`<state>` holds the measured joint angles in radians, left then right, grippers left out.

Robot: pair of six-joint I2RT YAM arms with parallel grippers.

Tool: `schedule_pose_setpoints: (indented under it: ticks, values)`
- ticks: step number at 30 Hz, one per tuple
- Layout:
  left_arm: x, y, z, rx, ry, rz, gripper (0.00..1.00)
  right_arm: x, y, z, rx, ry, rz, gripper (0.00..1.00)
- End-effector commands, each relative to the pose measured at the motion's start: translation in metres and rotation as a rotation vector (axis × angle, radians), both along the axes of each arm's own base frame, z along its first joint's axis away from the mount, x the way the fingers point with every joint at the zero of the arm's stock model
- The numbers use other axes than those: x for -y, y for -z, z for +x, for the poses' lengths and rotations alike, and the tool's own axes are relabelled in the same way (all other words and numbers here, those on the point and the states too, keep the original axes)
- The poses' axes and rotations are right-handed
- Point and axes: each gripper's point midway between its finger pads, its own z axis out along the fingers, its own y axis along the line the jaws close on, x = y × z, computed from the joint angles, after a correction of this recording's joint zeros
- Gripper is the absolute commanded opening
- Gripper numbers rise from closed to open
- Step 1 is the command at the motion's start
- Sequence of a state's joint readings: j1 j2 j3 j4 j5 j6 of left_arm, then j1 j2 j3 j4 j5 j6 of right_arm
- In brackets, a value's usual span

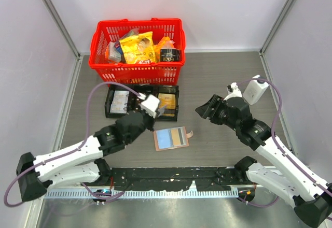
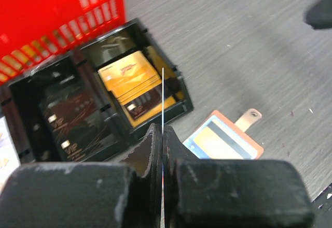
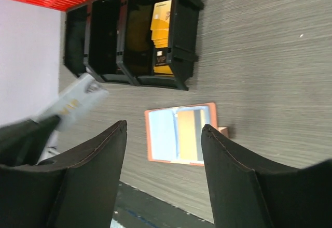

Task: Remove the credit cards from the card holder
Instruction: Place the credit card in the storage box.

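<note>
The card holder (image 1: 171, 138) lies open on the table, tan-pink outside and light blue inside. A gold credit card (image 1: 179, 137) sits in its right half. The holder also shows in the left wrist view (image 2: 223, 140) and the right wrist view (image 3: 180, 133). My left gripper (image 1: 158, 113) is shut on a greyish credit card (image 3: 72, 101), seen edge-on as a thin line (image 2: 163, 98), held above the right compartment of the black tray (image 1: 140, 118). My right gripper (image 1: 205, 110) is open and empty, right of the holder, with the holder visible between its fingers (image 3: 163, 129).
The black tray's right compartment holds gold cards (image 2: 132, 85), the middle one dark cards (image 2: 72, 114), the left one pale cards (image 1: 120, 99). A red basket (image 1: 137, 67) of snack packets stands behind the tray. Walls close in the left, right and back.
</note>
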<state>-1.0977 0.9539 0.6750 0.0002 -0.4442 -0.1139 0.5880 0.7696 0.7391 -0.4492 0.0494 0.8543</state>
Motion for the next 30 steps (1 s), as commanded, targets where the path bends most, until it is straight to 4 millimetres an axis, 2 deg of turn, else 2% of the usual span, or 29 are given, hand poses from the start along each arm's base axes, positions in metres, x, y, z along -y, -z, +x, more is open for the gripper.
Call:
schedule_pose_setpoints:
  ticks: [1, 4, 8, 11, 14, 16, 17, 23, 27, 30]
  values:
    - [-0.038, 0.000, 0.005, -0.217, -0.059, -0.028, 0.00, 0.008, -0.001, 0.007, 0.096, -0.062, -0.158, 0.64]
    - [-0.070, 0.003, 0.021, -0.316, -0.151, -0.040, 0.00, 0.009, 0.016, 0.006, 0.051, -0.095, -0.223, 0.66]
    - [-0.122, 0.019, 0.041, -0.466, -0.325, -0.033, 0.00, 0.000, 0.034, 0.002, -0.002, -0.185, -0.277, 0.65]
    - [-0.158, 0.021, 0.050, -0.531, -0.430, -0.057, 0.00, -0.013, 0.036, -0.007, -0.008, -0.286, -0.243, 0.65]
    - [-0.195, 0.019, 0.063, -0.535, -0.540, -0.066, 0.01, -0.018, 0.036, -0.012, 0.036, -0.334, -0.223, 0.65]
    - [-0.211, 0.021, 0.073, -0.548, -0.577, -0.057, 0.00, -0.019, 0.035, -0.015, 0.064, -0.356, -0.222, 0.65]
    - [-0.215, 0.022, 0.079, -0.561, -0.582, -0.058, 0.00, -0.019, 0.034, -0.018, 0.075, -0.369, -0.217, 0.65]
    - [-0.213, 0.039, 0.115, -0.644, -0.557, -0.085, 0.01, -0.019, 0.032, -0.024, 0.124, -0.403, -0.204, 0.65]
    - [-0.203, 0.047, 0.129, -0.681, -0.506, -0.123, 0.04, -0.020, 0.028, -0.028, 0.158, -0.409, -0.182, 0.65]
    - [-0.200, 0.063, 0.135, -0.715, -0.494, -0.122, 0.04, -0.020, 0.031, -0.028, 0.157, -0.407, -0.175, 0.65]
